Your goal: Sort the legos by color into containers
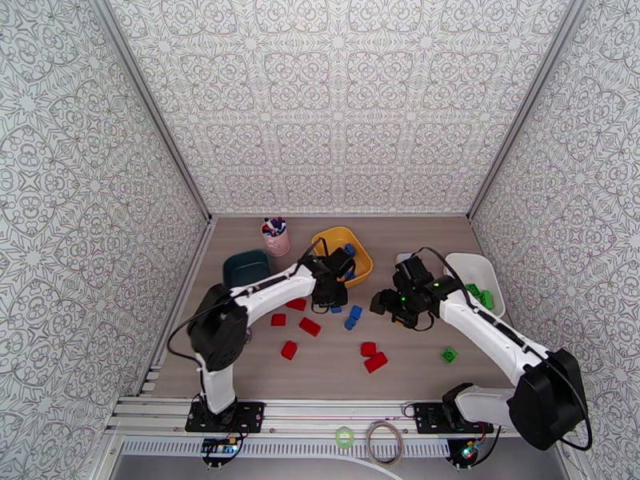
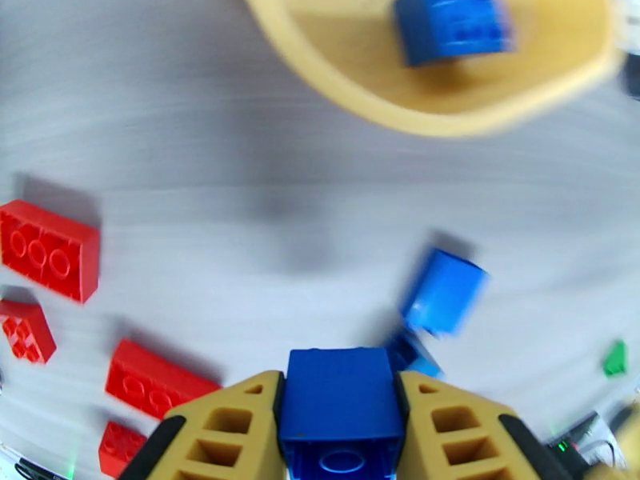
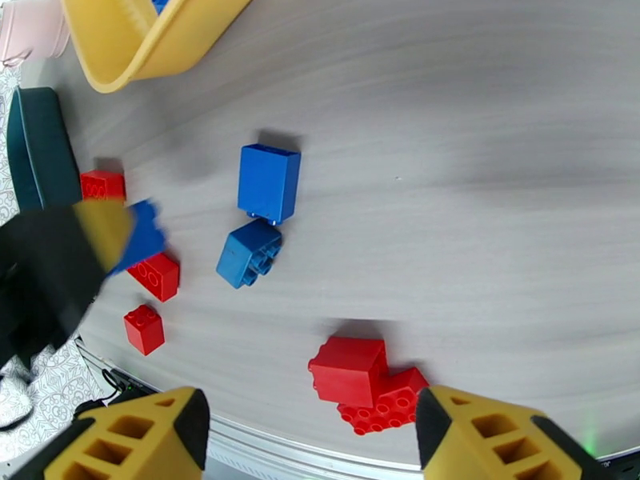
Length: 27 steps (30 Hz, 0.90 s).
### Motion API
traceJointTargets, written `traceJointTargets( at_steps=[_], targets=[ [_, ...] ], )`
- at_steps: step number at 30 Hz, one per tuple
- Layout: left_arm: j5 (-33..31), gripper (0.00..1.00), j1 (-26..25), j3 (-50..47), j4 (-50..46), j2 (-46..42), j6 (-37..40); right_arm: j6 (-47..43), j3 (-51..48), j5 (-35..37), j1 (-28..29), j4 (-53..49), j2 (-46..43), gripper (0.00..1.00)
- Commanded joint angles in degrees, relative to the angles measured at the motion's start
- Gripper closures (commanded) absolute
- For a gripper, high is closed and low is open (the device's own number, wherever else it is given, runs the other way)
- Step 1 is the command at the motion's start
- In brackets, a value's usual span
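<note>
While the left gripper (image 2: 340, 384) is clenching a blue Lego brick (image 2: 340, 406) just short of the yellow tray (image 2: 336, 82), the right gripper (image 3: 310, 406) is hanging with its jaws released and holding nothing.

Blue bricks are already lying inside the yellow tray. Two more blue bricks (image 3: 270, 184) (image 3: 250, 251) are sitting side by side on the wooden table (image 1: 416, 370), between the two grippers. Red bricks (image 1: 310, 326) are lying scattered on the table near the left arm, and a touching pair of red bricks (image 3: 364, 382) is resting under the right gripper. Green bricks (image 1: 480, 296) are lying in the white tray (image 1: 468, 266), and one green brick (image 1: 450, 355) is sitting alone on the table. The dark teal tray (image 1: 244, 267) is standing beside a pink cup of pens (image 1: 277, 238).
</note>
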Motion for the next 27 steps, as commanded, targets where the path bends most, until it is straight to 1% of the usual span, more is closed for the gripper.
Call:
traceJointTargets(
  at_steps=[1,4,7,11,15,17,18,20,22,24,27],
  targets=[
    [2.7,0.69,1.2,-0.3,3.7,-3.3,1.1,1.2,-0.6,-2.2,0.2,3.4,1.5,0.28],
    [5.1,0.68,3.9,1.4,5.2,-3.9,1.5,1.5,0.5,-3.7,0.3,5.2,2.9,0.28],
    [7.3,0.67,6.9,4.5,5.9,-2.5,2.1,2.3,1.9,-4.8,0.3,6.8,4.4,0.28],
    [10.2,0.66,10.6,11.2,5.8,2.0,3.0,3.1,4.2,-5.1,0.3,7.2,6.1,0.29],
    [11.9,0.63,12.4,20.7,3.9,8.6,4.2,2.7,6.5,-4.0,0.3,5.7,6.8,0.29],
    [12.5,0.59,12.8,26.6,1.9,12.7,5.2,2.2,7.4,-3.3,0.1,4.3,6.9,0.29],
    [12.5,0.55,12.8,29.1,0.6,14.3,5.6,1.9,7.6,-3.1,-0.1,3.8,6.9,0.29],
    [12.5,0.43,12.6,33.6,-1.6,16.9,6.4,1.6,7.7,-2.6,-0.4,2.8,6.7,0.29],
    [11.9,0.3,12.4,36.0,-2.7,17.5,7.1,1.2,7.7,-1.9,-0.5,1.9,6.3,0.29],
    [11.1,0.25,12.1,35.8,-3.1,16.6,7.6,0.8,7.2,-1.0,-0.5,1.1,5.6,0.29],
    [9.4,0.25,11.5,31.5,-3.2,13.6,8.8,0.5,6.1,-0.1,-0.5,0.2,4.6,0.29]
  ],
)
